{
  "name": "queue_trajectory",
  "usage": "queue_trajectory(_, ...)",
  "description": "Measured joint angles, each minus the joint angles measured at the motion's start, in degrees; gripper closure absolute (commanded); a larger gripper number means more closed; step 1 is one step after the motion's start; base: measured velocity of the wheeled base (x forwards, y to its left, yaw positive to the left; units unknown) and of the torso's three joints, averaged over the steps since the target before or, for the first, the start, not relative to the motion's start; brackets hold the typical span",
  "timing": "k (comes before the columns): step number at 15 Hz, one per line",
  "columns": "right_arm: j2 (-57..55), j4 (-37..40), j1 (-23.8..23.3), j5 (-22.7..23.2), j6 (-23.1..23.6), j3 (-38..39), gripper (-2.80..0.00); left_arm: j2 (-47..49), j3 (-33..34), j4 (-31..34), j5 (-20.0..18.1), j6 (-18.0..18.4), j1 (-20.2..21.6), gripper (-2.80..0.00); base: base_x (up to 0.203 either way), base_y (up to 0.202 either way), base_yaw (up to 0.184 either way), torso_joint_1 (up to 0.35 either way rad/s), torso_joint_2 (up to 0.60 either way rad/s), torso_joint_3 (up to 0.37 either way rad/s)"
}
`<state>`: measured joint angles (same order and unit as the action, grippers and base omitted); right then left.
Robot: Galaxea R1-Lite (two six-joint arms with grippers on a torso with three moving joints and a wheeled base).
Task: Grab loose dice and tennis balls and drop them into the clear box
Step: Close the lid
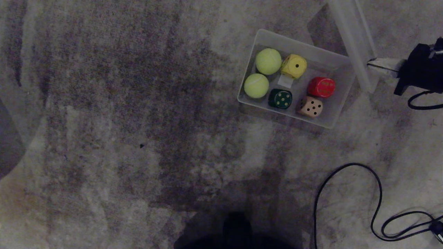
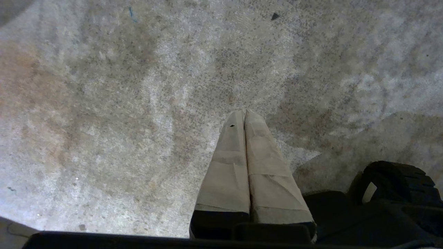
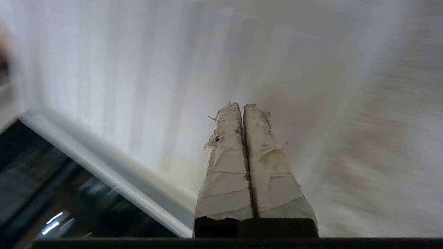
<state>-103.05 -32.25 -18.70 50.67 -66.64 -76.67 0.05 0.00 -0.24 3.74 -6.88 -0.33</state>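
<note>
R gripper (image 3: 243, 105): jaws pressed together, nothing between them, tips over the flat ribbed lid (image 1: 353, 41) that lies just beside the clear box's far-right corner. In head view the R gripper shows at the right edge, w/ pale taped fingers (image 1: 382, 65) touching or nearly touching the lid's near end; can't tell which. L gripper (image 2: 245, 112): jaws also pressed flat together, empty, hanging over bare carpet (image 2: 121, 121), idle, not in head view.

Progress, as I judge it: sorting looks done. Every task item in view sits inside the clear box (image 1: 332, 121), which rests on the carpet, upper right of head view. No loose die or ball visible on the carpet anywhere in the 3 views. Nothing left to pick that I can see; R jaws by the lid may mean closing up, but that's a guess.

Count:
- tennis balls: 2, far one (image 1: 268, 61) and near one (image 1: 256, 85), touching, at box's left end.
- dice: 4: yellow die (image 1: 294, 66), dark green die (image 1: 280, 98), red die (image 1: 321, 86), tan die (image 1: 310, 106).
- box 1, lid 1.
- black cable (image 1: 375, 193) looped on carpet, lower right, well apart from the box.
</note>
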Motion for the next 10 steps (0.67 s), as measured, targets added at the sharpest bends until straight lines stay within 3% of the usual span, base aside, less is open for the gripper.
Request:
queue_trajectory(3,3.4,12.5,-0.2,-3.7,14.0,1.5,0.0,0.0,0.0,0.0,0.0,0.0,0.0,0.0,0.0,0.0,0.0,0.0,0.0,0.0)
queue_trajectory(6,7.0,27.1,-0.6,-10.8,32.3,4.5,0.0,0.0,0.0,0.0,0.0,0.0,0.1,0.0,0.0,0.0,0.0,0.0,0.0,0.0)
queue_trajectory(8,10.2,32.7,-2.0,-13.5,43.7,8.9,0.0,0.0,0.0,0.0,0.0,0.0,0.0,0.0,0.0,0.0,0.0,0.0,0.0,0.0)
queue_trajectory(10,12.8,33.1,-3.4,-13.9,48.5,11.0,0.0,0.0,0.0,0.0,0.0,0.0,0.0,0.0,0.0,0.0,0.0,0.0,0.0,0.0)
